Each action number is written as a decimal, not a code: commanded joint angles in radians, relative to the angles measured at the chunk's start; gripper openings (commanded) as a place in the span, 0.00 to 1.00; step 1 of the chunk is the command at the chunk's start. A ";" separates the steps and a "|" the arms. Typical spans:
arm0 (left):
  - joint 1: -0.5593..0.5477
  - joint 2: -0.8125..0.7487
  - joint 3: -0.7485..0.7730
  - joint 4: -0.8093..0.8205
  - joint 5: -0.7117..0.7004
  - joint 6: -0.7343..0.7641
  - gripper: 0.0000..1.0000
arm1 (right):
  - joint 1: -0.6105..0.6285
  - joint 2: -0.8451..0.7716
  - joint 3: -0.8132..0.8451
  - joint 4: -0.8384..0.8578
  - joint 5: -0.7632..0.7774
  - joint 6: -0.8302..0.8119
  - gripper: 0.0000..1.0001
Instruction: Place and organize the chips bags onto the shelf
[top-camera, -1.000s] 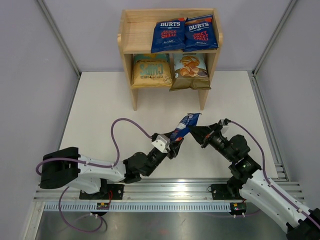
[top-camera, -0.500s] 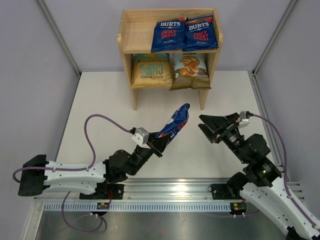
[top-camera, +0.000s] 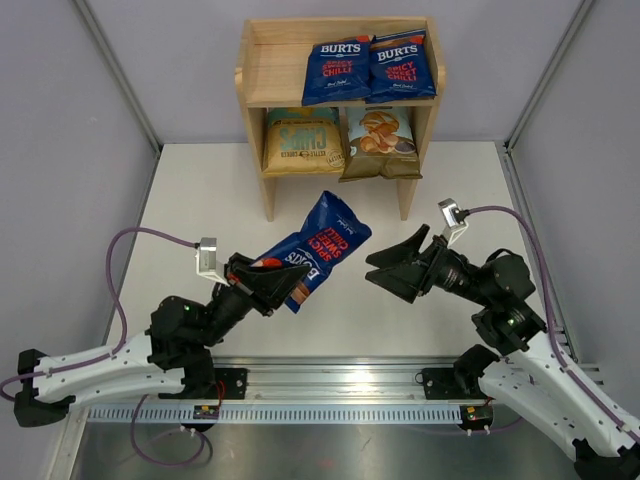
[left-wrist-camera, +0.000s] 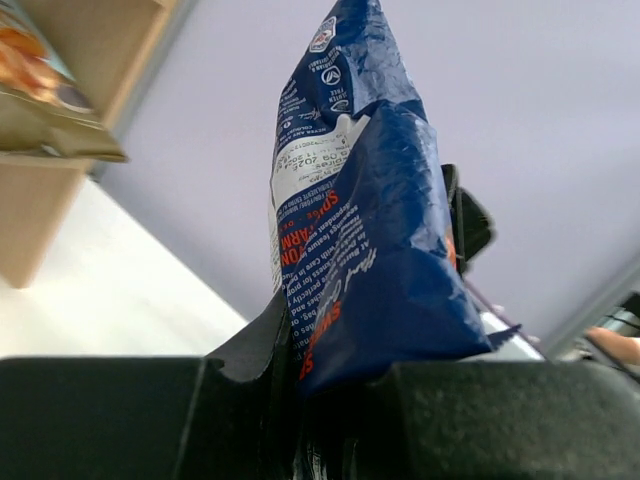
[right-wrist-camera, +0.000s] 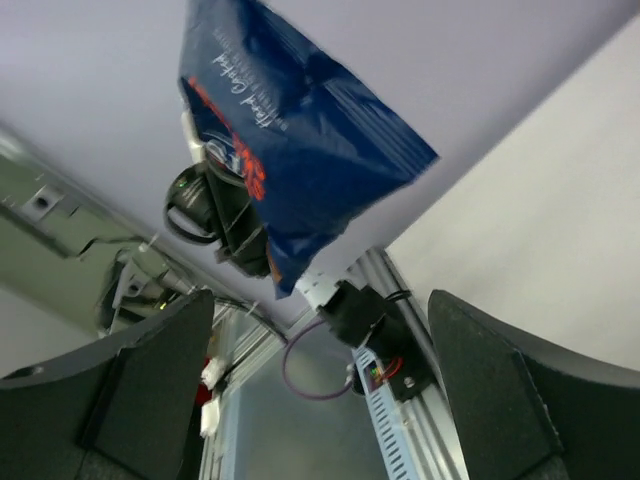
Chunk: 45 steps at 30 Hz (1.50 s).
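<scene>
The bag's (top-camera: 322, 243) lower end is pinched between the left fingers (top-camera: 258, 285), slanting above the tabletop (top-camera: 200, 200). The left arm (top-camera: 110, 360) is raised, extended. The right fingers (top-camera: 400, 252) are spread, near the bag.

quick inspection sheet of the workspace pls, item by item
surface: white table, no spills seen
job's things: shelf upright; Burts bag and second Burts bag on top tier; yellow bag and Cassava bag on lower tier; third Burts bag held off the table
clutter: nothing seen
grippers: left gripper shut on third Burts bag; right gripper open, empty
cables: purple cables loop off both arms, unsnagged
surroundings: grey walls, metal rail at near edge
</scene>
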 joint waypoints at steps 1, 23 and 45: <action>0.003 0.023 0.048 0.048 0.121 -0.138 0.13 | 0.004 0.046 -0.042 0.462 -0.260 0.134 0.95; 0.005 0.112 0.075 0.142 0.168 -0.212 0.55 | 0.005 0.013 -0.010 0.408 0.019 0.161 0.15; 0.005 0.154 0.121 0.082 0.004 -0.151 0.00 | 0.005 -0.054 0.078 0.032 0.212 0.025 0.76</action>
